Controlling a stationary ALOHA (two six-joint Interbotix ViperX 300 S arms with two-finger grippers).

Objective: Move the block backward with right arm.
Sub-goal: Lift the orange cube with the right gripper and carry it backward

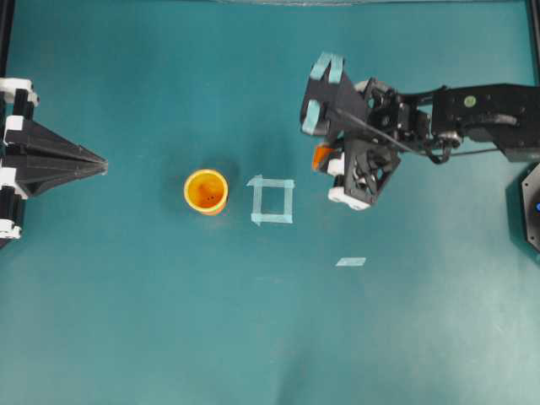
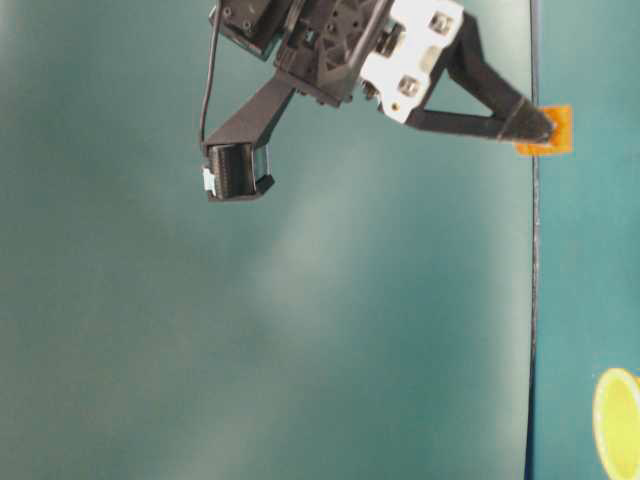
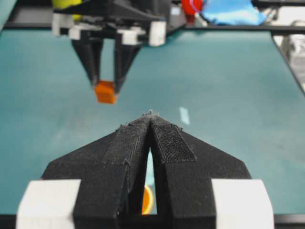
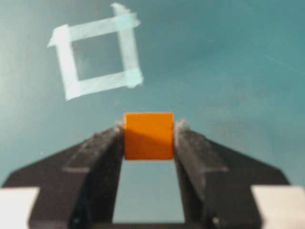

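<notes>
The small orange block (image 1: 322, 156) is gripped between the black fingers of my right gripper (image 1: 324, 159), to the right of the tape square in the overhead view. The right wrist view shows the block (image 4: 148, 136) squeezed at the tips of the right gripper (image 4: 148, 137), well above the table. The block also shows in the left wrist view (image 3: 106, 91) and the table-level view (image 2: 547, 131). My left gripper (image 1: 103, 163) is shut and empty at the far left, pointing toward the cup; its tips (image 3: 151, 116) meet.
A round orange-yellow cup (image 1: 206, 191) stands left of a pale tape square (image 1: 272, 201) at the table's middle. A short tape strip (image 1: 351, 261) lies nearer the front right. The square shows ahead of the block in the right wrist view (image 4: 97, 52).
</notes>
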